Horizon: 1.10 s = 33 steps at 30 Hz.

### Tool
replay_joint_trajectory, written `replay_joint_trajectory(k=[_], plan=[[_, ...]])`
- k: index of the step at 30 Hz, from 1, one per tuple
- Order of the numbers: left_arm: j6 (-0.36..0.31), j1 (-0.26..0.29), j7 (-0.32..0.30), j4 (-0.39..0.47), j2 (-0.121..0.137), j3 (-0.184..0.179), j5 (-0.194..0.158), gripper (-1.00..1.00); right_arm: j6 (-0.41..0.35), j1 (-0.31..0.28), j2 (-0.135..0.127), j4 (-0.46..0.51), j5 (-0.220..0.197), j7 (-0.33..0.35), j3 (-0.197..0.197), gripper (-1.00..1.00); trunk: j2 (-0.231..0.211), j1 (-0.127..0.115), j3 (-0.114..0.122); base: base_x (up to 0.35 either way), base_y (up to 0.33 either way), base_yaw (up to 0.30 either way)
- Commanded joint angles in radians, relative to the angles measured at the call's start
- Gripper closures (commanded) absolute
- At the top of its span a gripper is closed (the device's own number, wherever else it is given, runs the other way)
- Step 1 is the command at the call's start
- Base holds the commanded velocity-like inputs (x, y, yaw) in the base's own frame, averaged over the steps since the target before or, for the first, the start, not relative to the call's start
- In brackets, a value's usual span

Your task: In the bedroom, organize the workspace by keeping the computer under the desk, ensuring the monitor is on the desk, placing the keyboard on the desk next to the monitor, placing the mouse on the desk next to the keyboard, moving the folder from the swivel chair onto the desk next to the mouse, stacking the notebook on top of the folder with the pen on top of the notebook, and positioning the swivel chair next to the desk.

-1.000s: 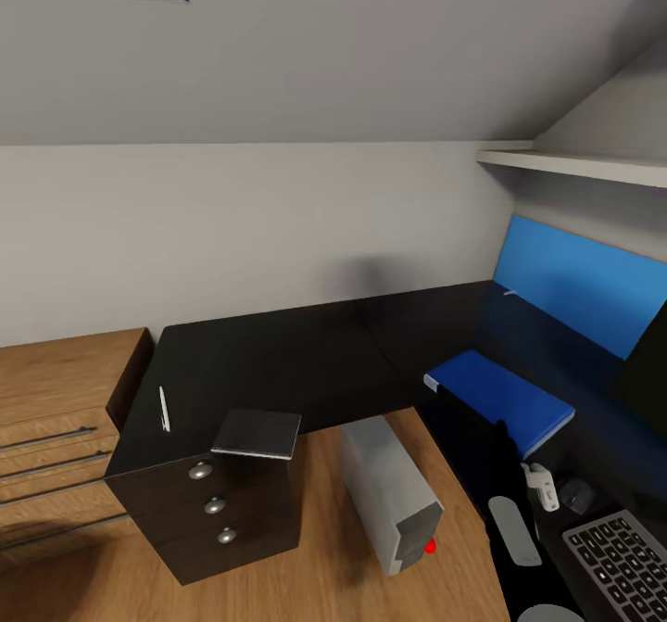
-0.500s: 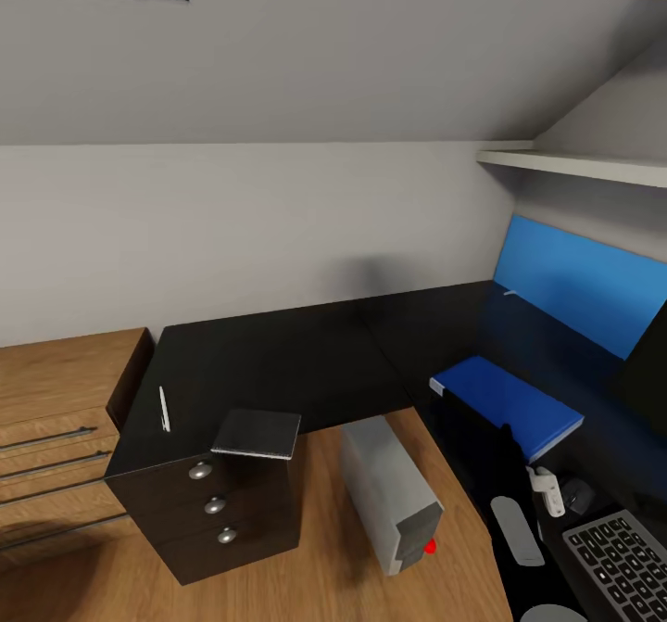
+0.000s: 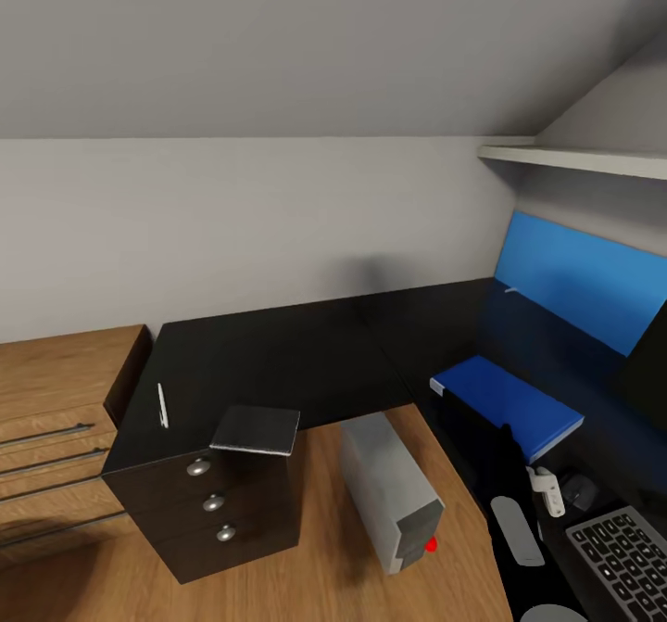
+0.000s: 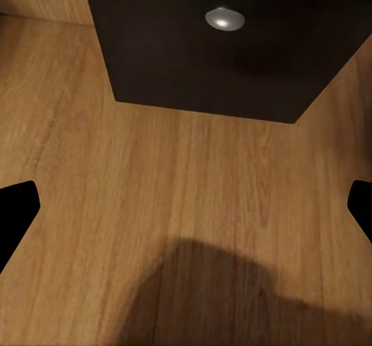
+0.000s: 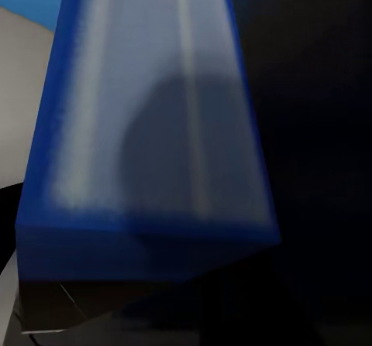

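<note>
While the blue folder (image 3: 508, 403) is seen on the table (image 3: 278, 362) at 4 o'clock, beside the mouse (image 3: 579, 489), left fingers (image 4: 17, 214) are spread wide; right fingers' state cannot be told.

We found the desk (image 3: 278, 362) bare mid-top. The pen (image 3: 163, 406) and notebook (image 3: 257, 430) crowded its front-left edge; the folder (image 3: 505, 404) blocked the right wing.

The black desk (image 3: 278, 362) bears a pen (image 3: 163, 406), notebook (image 3: 257, 430), folder (image 3: 508, 403), mouse (image 3: 580, 489) and keyboard (image 3: 622, 562).
</note>
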State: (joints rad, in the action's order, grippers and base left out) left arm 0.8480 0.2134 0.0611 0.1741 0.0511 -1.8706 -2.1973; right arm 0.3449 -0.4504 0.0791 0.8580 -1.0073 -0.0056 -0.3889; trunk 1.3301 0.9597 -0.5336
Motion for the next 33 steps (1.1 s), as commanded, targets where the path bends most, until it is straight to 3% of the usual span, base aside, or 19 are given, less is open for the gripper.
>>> replay_joint_trajectory(k=[1,4,23,33], plan=[[0.005,0.001,0.006,0.004,0.001,-0.008,-0.004,-1.00,0.002,-0.001,0.001,0.001,-0.008,0.001,-0.001,1.00,0.008,0.004,-0.004,0.000,0.000,0.000],[0.005,0.001,0.006,0.004,0.001,-0.008,-0.004,-1.00,0.002,-0.001,0.001,0.001,-0.008,0.001,-0.001,1.00,0.029,0.015,-0.014,0.000,0.000,0.000],[0.006,0.001,0.004,0.004,0.001,-0.011,-0.003,-1.00,0.002,-0.001,0.002,0.001,-0.007,0.001,0.001,1.00,0.029,0.015,-0.014,0.000,0.000,0.000],[0.008,0.001,0.002,0.004,0.001,-0.012,-0.002,-1.00,0.002,-0.001,0.001,0.003,-0.007,0.001,0.001,1.00,-0.027,-0.015,0.011,0.000,0.000,0.000]])
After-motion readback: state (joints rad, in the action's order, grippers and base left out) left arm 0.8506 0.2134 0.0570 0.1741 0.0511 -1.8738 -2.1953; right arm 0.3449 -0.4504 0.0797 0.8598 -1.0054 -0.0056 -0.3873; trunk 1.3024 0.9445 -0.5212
